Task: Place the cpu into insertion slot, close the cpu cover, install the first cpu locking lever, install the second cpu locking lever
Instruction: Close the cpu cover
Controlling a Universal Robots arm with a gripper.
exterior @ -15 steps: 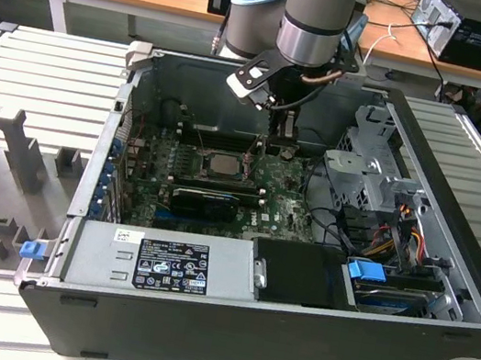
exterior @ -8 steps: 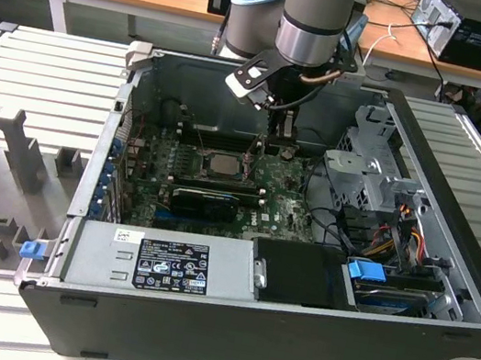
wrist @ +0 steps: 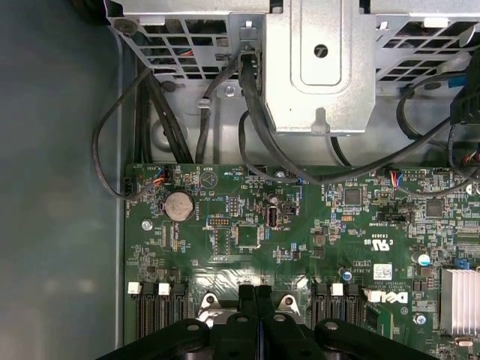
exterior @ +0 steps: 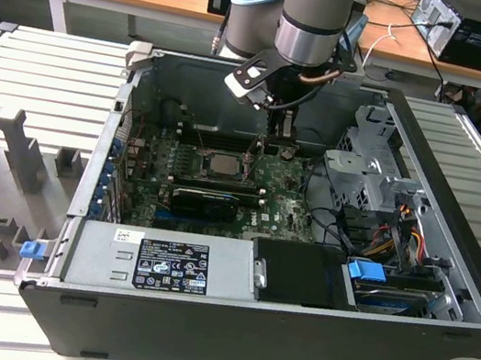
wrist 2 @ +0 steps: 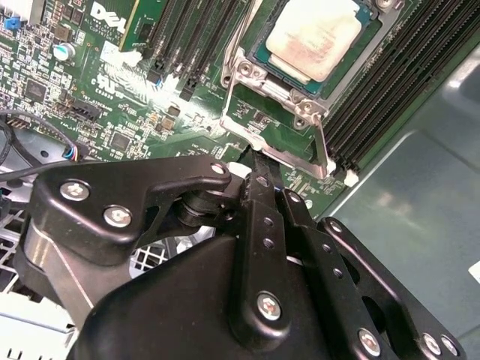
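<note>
Inside the computer case (exterior: 197, 322), jaws pinched together, empty, beside the open cpu cover (wrist 2: 318, 141); cpu (wrist 2: 315, 37) seated.

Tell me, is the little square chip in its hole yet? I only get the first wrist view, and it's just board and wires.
Observer: Yes. In the second wrist view the cpu lies seated in the insertion slot.
Operator: Is the metal lid down on it?
Observer: No. The cpu cover stands open, off the cpu.
Operator: Where are my pinchers pointing?
Observer: The gripper has its tips right at the cover's free edge. I cannot tell whether they touch it.
</note>
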